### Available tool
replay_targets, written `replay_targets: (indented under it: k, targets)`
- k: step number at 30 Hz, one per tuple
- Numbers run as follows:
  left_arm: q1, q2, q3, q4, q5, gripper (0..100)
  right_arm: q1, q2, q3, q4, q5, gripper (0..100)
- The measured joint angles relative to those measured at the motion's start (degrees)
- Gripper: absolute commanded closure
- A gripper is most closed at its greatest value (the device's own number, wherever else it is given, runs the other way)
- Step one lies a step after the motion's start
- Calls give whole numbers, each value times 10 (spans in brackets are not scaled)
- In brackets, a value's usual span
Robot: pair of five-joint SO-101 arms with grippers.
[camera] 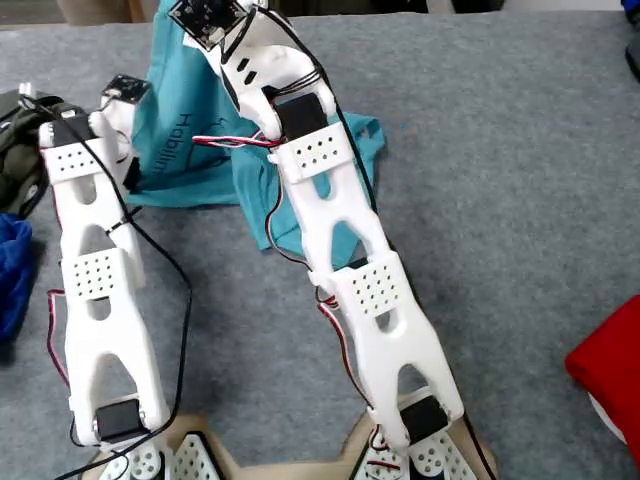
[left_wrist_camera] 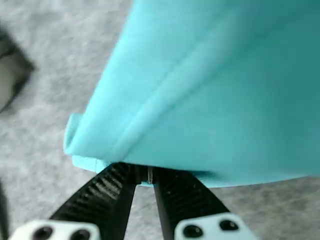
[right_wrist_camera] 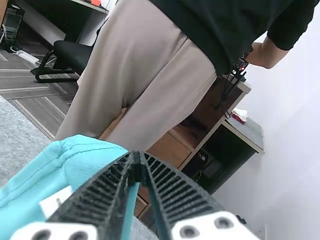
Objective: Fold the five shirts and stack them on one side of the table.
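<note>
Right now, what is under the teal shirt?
Grey table cover shows around the teal shirt and below its lifted edge, which the left tool pinches. Anything beneath the shirt's spread middle is covered by fabric and an arm.

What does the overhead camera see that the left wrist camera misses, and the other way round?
From above: the white left arm and right arm, a red shirt at the right edge of the table, and a blue shirt at its left edge. From the left wrist: the left claw pinched shut on a hem, its seam close up. Shared: the teal shirt and the grey table.
</note>
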Motion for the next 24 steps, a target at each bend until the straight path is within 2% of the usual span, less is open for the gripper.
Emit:
replay_targets:
  k: [16,20,24]
  targets:
    - [-65,-12,9,4,1,981,-76,0,0,90,0,993]
    - [-82,-73,105,7,3,981,-81,0,0,108,0,993]
    - [-84,-177,281,7,5,981,-84,0,0,129,0,993]
